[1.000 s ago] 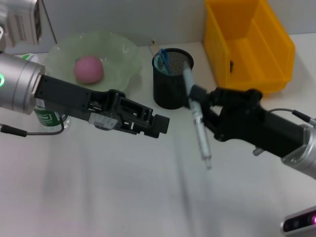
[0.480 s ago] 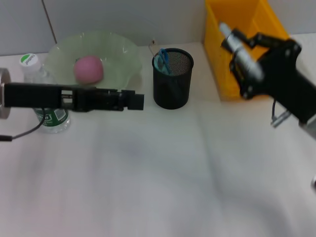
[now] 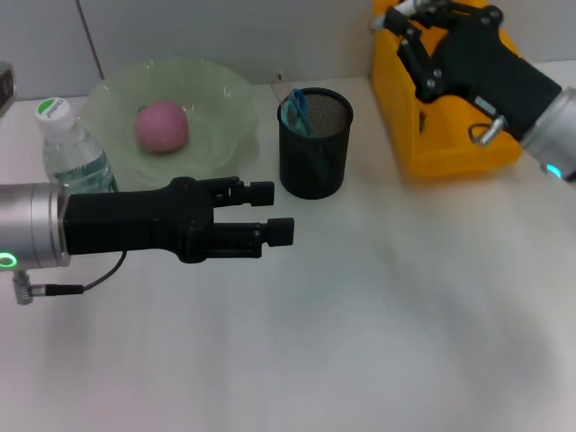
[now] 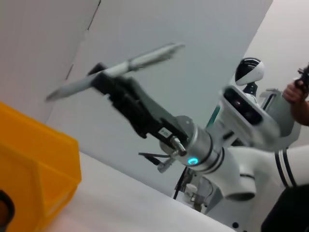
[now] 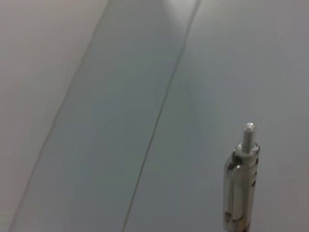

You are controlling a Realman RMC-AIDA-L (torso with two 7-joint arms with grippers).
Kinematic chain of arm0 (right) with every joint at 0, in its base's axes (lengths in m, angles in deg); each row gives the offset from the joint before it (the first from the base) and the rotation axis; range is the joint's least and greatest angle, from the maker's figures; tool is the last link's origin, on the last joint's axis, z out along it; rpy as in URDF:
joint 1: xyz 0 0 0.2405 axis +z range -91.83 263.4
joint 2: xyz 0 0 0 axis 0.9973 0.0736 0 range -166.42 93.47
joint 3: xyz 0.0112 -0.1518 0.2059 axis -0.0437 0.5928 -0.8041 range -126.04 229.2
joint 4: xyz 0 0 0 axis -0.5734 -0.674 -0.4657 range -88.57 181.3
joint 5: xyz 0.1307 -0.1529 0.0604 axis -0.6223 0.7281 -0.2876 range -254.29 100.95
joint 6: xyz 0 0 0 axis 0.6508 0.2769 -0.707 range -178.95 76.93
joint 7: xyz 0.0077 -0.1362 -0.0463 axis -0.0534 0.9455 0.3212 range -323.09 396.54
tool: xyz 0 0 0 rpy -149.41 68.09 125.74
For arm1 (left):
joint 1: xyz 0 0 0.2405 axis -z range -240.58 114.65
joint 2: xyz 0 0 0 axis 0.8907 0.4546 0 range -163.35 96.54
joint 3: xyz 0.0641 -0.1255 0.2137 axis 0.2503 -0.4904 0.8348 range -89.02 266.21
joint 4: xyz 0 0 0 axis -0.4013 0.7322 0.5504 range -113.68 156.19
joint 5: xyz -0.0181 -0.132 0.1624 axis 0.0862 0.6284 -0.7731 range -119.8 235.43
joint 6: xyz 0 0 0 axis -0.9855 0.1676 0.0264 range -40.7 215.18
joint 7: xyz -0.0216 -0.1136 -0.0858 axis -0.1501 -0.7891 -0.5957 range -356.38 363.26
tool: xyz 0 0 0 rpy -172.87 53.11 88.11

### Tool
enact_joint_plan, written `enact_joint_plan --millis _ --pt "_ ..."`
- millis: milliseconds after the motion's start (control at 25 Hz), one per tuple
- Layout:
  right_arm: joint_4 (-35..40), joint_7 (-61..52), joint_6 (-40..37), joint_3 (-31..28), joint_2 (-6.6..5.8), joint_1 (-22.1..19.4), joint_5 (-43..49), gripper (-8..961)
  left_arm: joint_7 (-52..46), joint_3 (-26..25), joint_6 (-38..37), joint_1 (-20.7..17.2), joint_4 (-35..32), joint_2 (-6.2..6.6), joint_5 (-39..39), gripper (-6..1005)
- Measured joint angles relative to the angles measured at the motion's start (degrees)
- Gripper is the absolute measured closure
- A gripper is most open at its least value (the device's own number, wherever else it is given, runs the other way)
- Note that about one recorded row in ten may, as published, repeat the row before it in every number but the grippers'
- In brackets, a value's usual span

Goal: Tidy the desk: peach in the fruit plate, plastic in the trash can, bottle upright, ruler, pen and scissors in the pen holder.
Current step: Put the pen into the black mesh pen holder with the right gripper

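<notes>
Pen (image 4: 116, 71) up high in my right gripper (image 3: 423, 22), over the yellow bin (image 3: 450, 108) at the back.
Fingers clamped on its slim silvery barrel, clicker end showing at my wrist; next I'd say swing it across above the black mesh pen holder (image 3: 313, 144), tip it vertical, lower and release. Left gripper (image 3: 270, 211) hovers over the table before the holder, jaws parted, holding nothing.

The white tabletop (image 3: 378, 342) holds four things, all along its far side. A water bottle (image 3: 76, 157) stands upright at the left. Just beside it sits a green fruit plate (image 3: 216, 103). Next comes a black mesh pen holder (image 3: 315, 153). A yellow bin (image 3: 450, 135) sits at the right.
</notes>
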Motion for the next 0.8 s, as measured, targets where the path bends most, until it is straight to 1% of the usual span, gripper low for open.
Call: enact_joint_plan --millis 40,80,160,200,240,280,320,360,400,440,480,520,560,600,640,680,720,760,800 --pt "3.9 -9.9 2.1 3.5 0.02 0.2 0.0 755 0.8 0.0 0.1 0.0 0.1 -0.06 0.0 195" --pt "3.9 -9.9 2.1 3.5 0.02 0.2 0.0 754 2.4 0.0 0.3 -0.1 0.3 -0.17 0.1 197" --pt "8.3 -18.6 3.2 7.1 0.03 0.0 0.0 751 3.7 0.0 0.4 -0.2 0.7 -0.24 0.2 197" --pt "10.4 -22.5 3.5 8.7 0.03 -0.2 0.0 750 7.3 0.1 0.5 -0.3 2.0 -0.33 0.7 197" --pt "15.4 -31.4 3.9 12.1 -0.02 -1.1 0.1 749 9.3 0.1 0.8 -0.4 2.7 -0.34 1.0 197" --pt "15.4 -31.4 3.9 12.1 -0.02 -1.1 0.1 747 10.7 0.1 1.0 -0.4 3.1 -0.35 1.2 197" --pt "18.1 -35.7 4.3 14.0 -0.17 -1.5 0.1 746 10.7 0.1 1.0 -0.4 3.1 -0.35 1.2 197" --pt "19.8 -39.2 4.8 15.4 -0.29 -1.8 0.3 745 13.5 0.1 1.7 -0.7 3.8 -0.4 1.5 197" --pt "22.3 -43.6 5.5 17.3 -0.41 -2.2 0.8 743 15.1 0.2 2.4 -0.8 4.4 -0.42 1.5 197" --pt "27.1 -51.5 6.6 20.3 -0.59 -2.8 3.0 742 17.3 0.2 3.4 -0.9 5.4 -0.45 1.5 197" --pt "27.1 -51.5 6.6 20.3 -0.59 -2.8 3.0 741 17.3 0.2 3.4 -0.9 5.4 -0.45 1.5 197" --pt "29.4 -55.1 6.9 21.2 -0.6 -3.0 4.6 740 18.1 0.3 3.7 -0.9 5.7 -0.46 1.5 197" --pt "32.9 -60.8 7.1 21.7 -0.6 -3.1 8.4 738 21.1 0.4 4.5 -0.9 6.7 -0.5 1.5 197" --pt "32.9 -60.8 7.1 21.7 -0.6 -3.1 8.4 737 21.9 0.5 4.6 -1.0 6.8 -0.52 1.5 197" --pt "35.2 -65.7 7.4 21.9 -0.63 -2.6 12.2 736 21.9 0.5 4.6 -1.0 6.8 -0.52 1.5 197" --pt "35.2 -65.7 7.4 21.9 -0.63 -2.6 12.2 735 21.9 0.5 4.6 -1.0 6.8 -0.52 1.5 197" --pt "36.0 -67.9 7.5 21.9 -0.72 -2.3 14.1 733 22.8 0.5 4.8 -1.1 7.1 -0.53 1.6 197" --pt "36.2 -69.7 7.6 21.8 -0.86 -2.0 15.5 732 26.0 0.5 5.2 -1.3 8.2 -0.58 1.9 197" --pt "36.4 -71.0 7.8 21.8 -0.99 -1.7 16.4 731 26.0 0.5 5.2 -1.3 8.2 -0.58 1.9 197"
